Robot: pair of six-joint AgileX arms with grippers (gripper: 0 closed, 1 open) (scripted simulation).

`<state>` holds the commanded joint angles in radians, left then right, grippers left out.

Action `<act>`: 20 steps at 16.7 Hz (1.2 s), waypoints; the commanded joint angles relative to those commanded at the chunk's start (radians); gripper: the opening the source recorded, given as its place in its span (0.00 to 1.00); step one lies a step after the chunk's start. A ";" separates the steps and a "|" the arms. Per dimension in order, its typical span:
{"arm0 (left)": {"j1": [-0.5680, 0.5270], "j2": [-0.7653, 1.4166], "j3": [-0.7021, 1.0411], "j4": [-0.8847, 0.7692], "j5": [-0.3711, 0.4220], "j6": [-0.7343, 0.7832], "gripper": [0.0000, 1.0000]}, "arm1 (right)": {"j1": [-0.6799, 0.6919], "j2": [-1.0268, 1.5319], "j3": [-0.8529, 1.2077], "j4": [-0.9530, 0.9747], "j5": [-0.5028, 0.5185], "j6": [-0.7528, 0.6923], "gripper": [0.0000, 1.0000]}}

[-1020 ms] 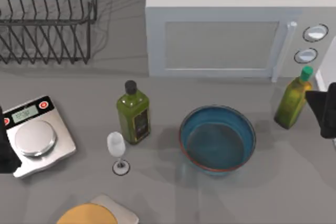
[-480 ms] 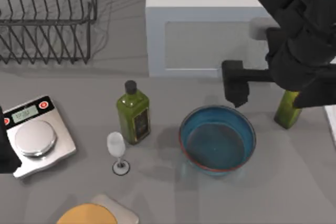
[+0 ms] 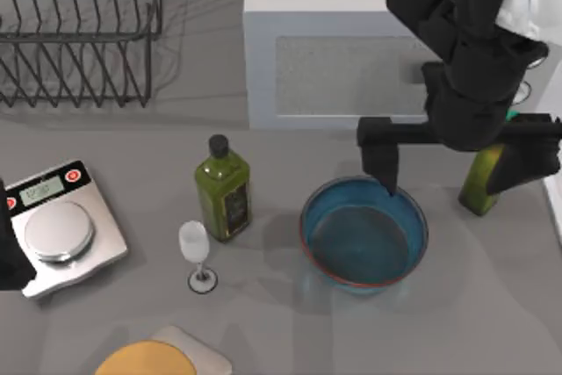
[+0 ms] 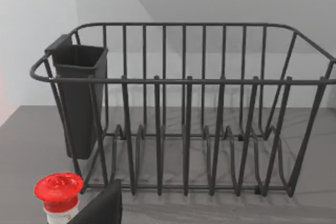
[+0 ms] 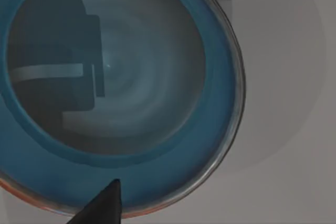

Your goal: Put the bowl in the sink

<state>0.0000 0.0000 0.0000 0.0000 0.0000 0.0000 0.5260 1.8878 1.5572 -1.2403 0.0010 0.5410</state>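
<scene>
The blue bowl [image 3: 364,234] with its reddish-brown rim sits upright on the grey counter, right of centre and in front of the microwave. My right gripper [image 3: 448,180] hangs open over the bowl's far rim. One finger [image 3: 385,164] points down at that rim and the other stands beside the green-capped bottle. In the right wrist view the bowl [image 5: 157,77] lies just below, with a dark fingertip [image 5: 102,208] at its rim. My left arm [image 3: 7,256] is parked at the left edge by the scale. The sink is out of view.
A white microwave [image 3: 351,32] stands behind the bowl, with a wire dish rack [image 3: 79,32] at the back left. Left of the bowl are an olive oil bottle [image 3: 223,189] and a wine glass [image 3: 197,252]. A second bottle [image 3: 479,186] and a kitchen scale [image 3: 57,230] flank the counter.
My right arm has swung in from the right edge, over the microwave, and come down to the bowl's far rim. The bowl and the left arm have not moved.
</scene>
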 joint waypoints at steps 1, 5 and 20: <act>0.000 0.000 0.000 0.000 0.000 0.000 1.00 | 0.000 0.000 0.000 0.000 0.000 0.000 1.00; 0.000 0.000 0.000 0.000 0.000 0.000 1.00 | 0.015 0.008 -0.034 0.042 0.000 0.014 1.00; 0.000 0.000 0.000 0.000 0.000 0.000 1.00 | 0.003 0.104 -0.268 0.372 0.001 0.004 0.92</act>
<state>0.0000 0.0000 0.0000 0.0000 0.0000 0.0000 0.5288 1.9920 1.2893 -0.8682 0.0016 0.5453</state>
